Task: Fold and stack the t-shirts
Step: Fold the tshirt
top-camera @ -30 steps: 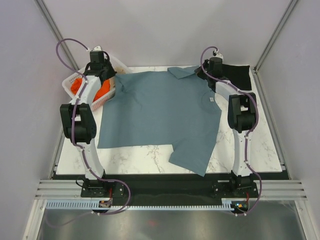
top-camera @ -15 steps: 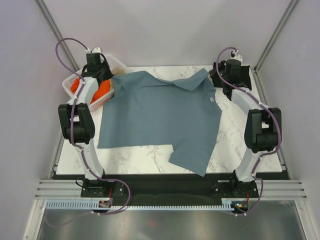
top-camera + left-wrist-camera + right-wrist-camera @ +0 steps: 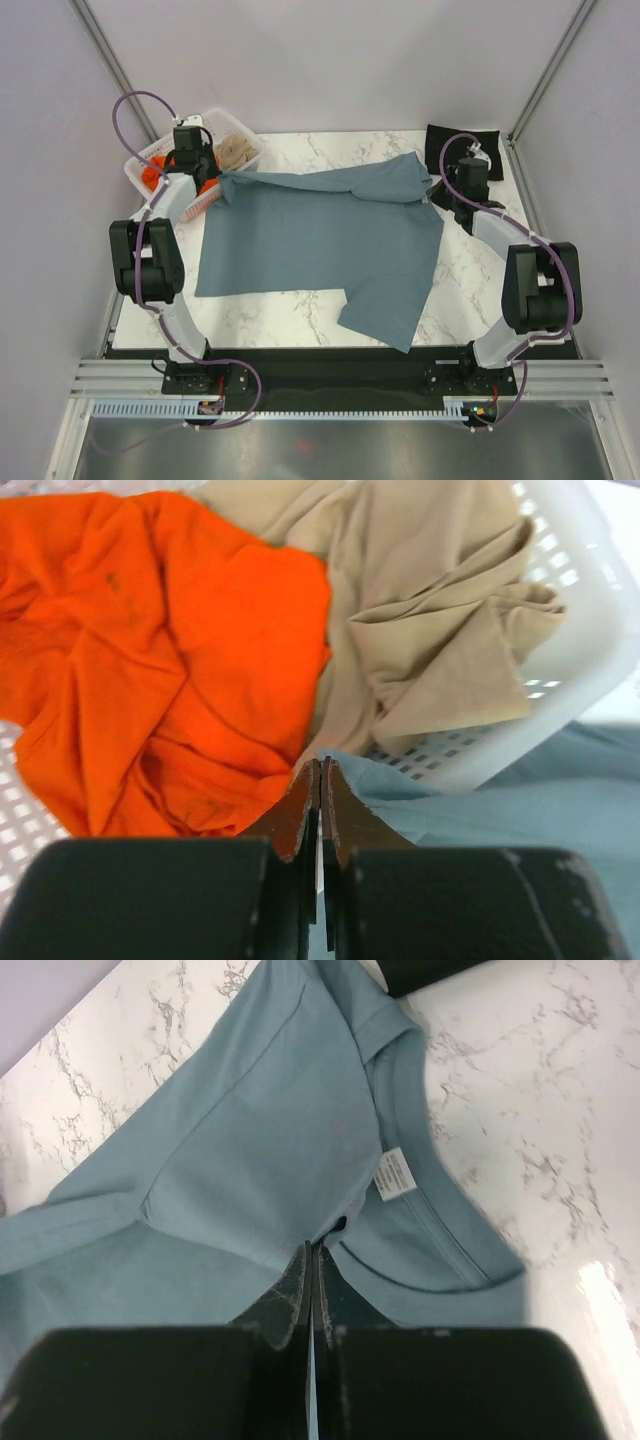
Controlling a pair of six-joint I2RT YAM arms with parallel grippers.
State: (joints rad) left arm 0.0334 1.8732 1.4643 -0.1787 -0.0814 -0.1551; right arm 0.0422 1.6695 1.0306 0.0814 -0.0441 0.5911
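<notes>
— Where's the shirt?
— The slate blue-grey soft cloth t-shirt [image 3: 320,240] lies spread on the white marble table [image 3: 270,315]. Its far edge is raised between my left gripper [image 3: 320,765] and right gripper [image 3: 312,1250], each pinched tight on it.
— Which way next?
— Toward my bases, I judge: the held edge runs left to right, and the body lies nearer.

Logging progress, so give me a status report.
Both jaws shut on blue-grey shirt, far edge stretched between them. Basket by left jaws. Black shirt far right corner.

White lattice basket [image 3: 135,168] [image 3: 590,630] at far-left corner of table [image 3: 290,308]. Tabletop white marble pattern, black strip [image 3: 330,353] along near edge. Metal posts [image 3: 545,75] at far corners. Grey walls [image 3: 330,60].
</notes>
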